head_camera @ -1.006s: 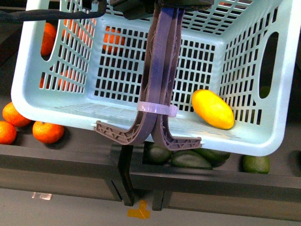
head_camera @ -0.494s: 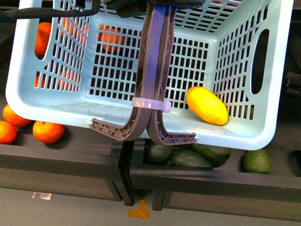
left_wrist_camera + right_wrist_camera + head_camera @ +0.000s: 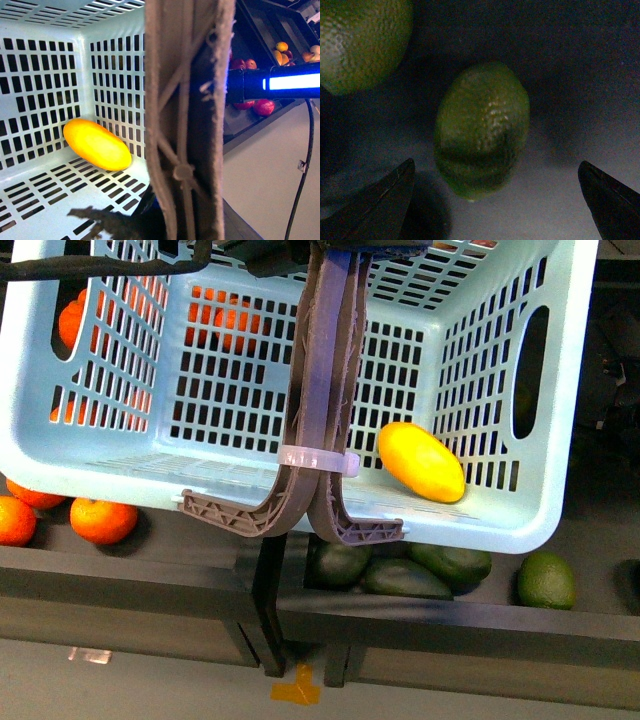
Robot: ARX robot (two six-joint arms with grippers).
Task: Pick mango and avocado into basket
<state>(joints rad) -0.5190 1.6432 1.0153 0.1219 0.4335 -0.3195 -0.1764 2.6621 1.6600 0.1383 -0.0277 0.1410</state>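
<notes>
The light turquoise basket hangs tilted in the air above the shelf. My left gripper is shut on its brown-grey handles, which hide the fingers. The yellow-orange mango lies in the basket's low corner and also shows as the mango against the slotted basket wall. My right gripper is open, and a dark green avocado lies just ahead of its spread fingertips without touching them. A second avocado lies beside it. More avocados show under the basket.
Oranges sit in the shelf bin at the left, and others show through the basket's slots. A lone avocado lies at the right. Red apples and a hanging cable are beyond the basket. The dark shelf front runs below.
The basket has swung left and slightly up with the mango inside it. The lone avocado at the right is now uncovered.
</notes>
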